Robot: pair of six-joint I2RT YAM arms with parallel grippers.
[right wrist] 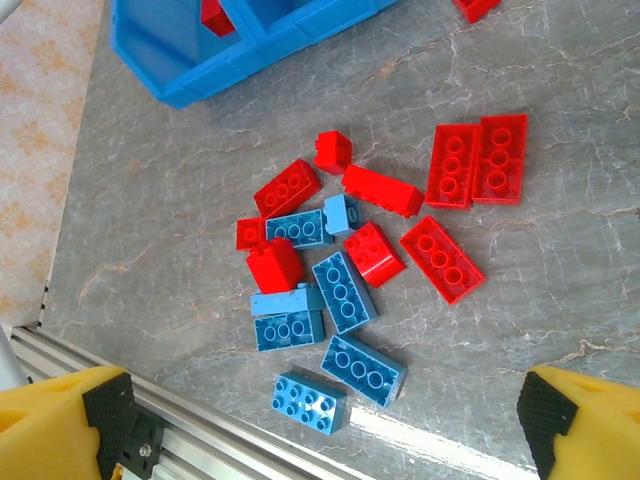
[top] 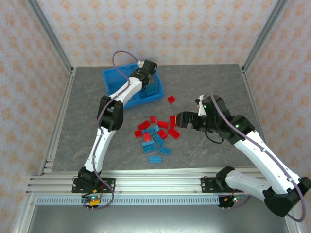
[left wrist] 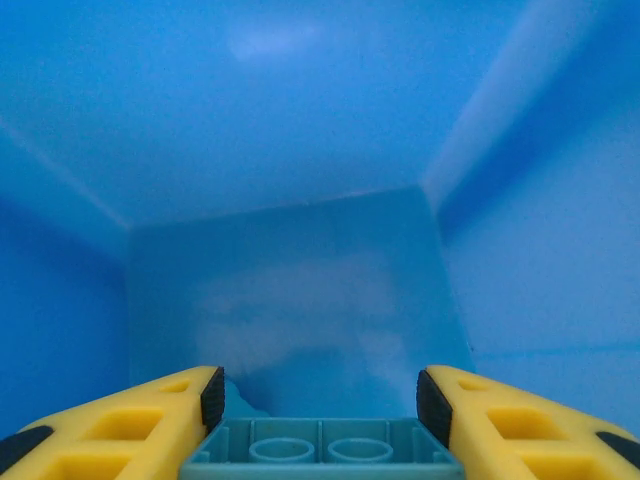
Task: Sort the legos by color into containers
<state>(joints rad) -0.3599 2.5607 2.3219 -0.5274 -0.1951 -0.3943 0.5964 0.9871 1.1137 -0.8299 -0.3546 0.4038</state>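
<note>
The left hand (top: 146,68) reaches into the blue bin (top: 112,77), apparently its right compartment, pinching a light blue lego (left wrist: 320,450). Red and blue legos (top: 156,136) lie scattered on the tabletop (top: 209,82). The right hand (top: 181,119) hangs spread wide at their right edge.

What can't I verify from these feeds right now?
Top view: left gripper covers part of the bin; contents hidden.
Left wrist: light blue brick cut by bottom edge; jaws' contact unclear.
Right wrist: bin cut by top edge; red brick inside partly seen.
</note>
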